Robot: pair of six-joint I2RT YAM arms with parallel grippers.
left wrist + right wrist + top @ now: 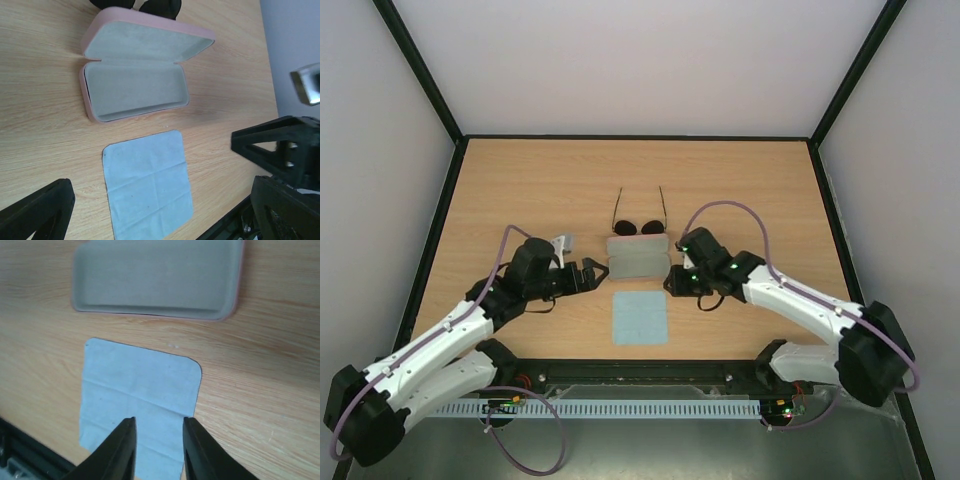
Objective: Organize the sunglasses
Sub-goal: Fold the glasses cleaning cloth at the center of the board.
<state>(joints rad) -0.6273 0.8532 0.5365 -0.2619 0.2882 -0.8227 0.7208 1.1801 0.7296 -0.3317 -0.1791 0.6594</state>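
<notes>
the small dark wire sunglasses with round lenses (638,224) lie mid-desk, just on the far-edge side of the open pink rounded case (638,256), which we judge is ready to receive them. the light blue square cloth (640,317) lies toward the near edge. our left gripper (588,275) and right gripper (672,281) flank the case, arms bent low, jaws apart and holding nothing.

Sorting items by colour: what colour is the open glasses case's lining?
Pale grey lining, pink shell; clearest in the left wrist view.
</notes>
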